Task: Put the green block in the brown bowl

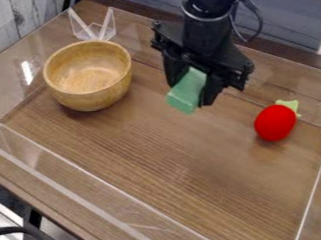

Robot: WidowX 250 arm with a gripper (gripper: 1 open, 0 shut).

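Black pincer [194, 83] pointing steeply down, clamped on green block [189, 92], right of brown bowl [87, 75], above table.

Bare table [179, 181] lies between the end effector [198, 82] and brown bowl [87, 75].

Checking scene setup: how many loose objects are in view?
3: bowl at left, green block held in the gripper mid-table, red toy at right. Nothing seems hidden.
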